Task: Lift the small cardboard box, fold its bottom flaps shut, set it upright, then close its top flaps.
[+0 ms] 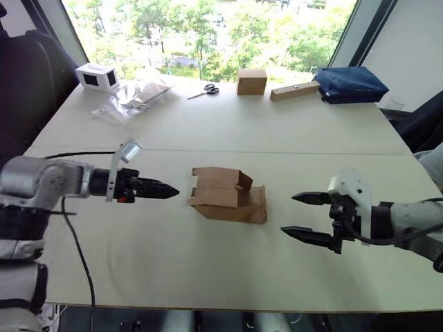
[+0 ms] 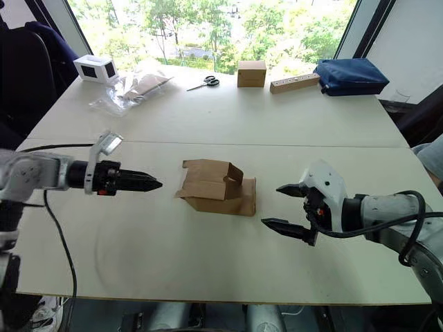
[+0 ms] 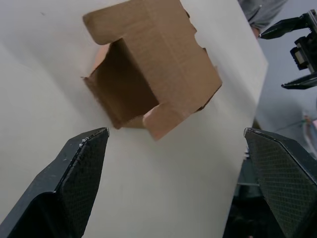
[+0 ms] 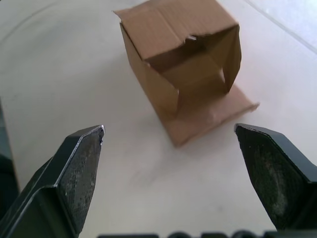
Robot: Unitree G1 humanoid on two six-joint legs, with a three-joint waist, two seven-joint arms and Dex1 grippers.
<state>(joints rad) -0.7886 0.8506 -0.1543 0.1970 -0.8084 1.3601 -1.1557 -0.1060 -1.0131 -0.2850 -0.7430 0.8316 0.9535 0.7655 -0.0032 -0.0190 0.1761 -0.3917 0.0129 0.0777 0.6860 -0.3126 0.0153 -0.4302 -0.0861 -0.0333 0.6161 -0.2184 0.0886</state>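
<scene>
The small cardboard box (image 1: 223, 191) lies on its side at the middle of the table, plain brown, with flaps hanging open at both ends. One long flap (image 1: 255, 207) rests flat on the table toward my right gripper. I cannot tell which end carries the top flaps. My left gripper (image 1: 174, 190) hovers just left of the box, open and empty, facing its hollow end (image 3: 126, 87). My right gripper (image 1: 289, 214) stands to the right of the box, open and empty, a short gap from the flat flap (image 4: 213, 116).
Along the far edge stand a white box with dark windows (image 1: 97, 76), a crumpled plastic bag (image 1: 135, 97), scissors (image 1: 206, 90), a cube-like tan box (image 1: 251, 81), a wooden block (image 1: 294, 90) and a blue bag (image 1: 349, 83). A black cable (image 1: 76, 249) hangs by my left arm.
</scene>
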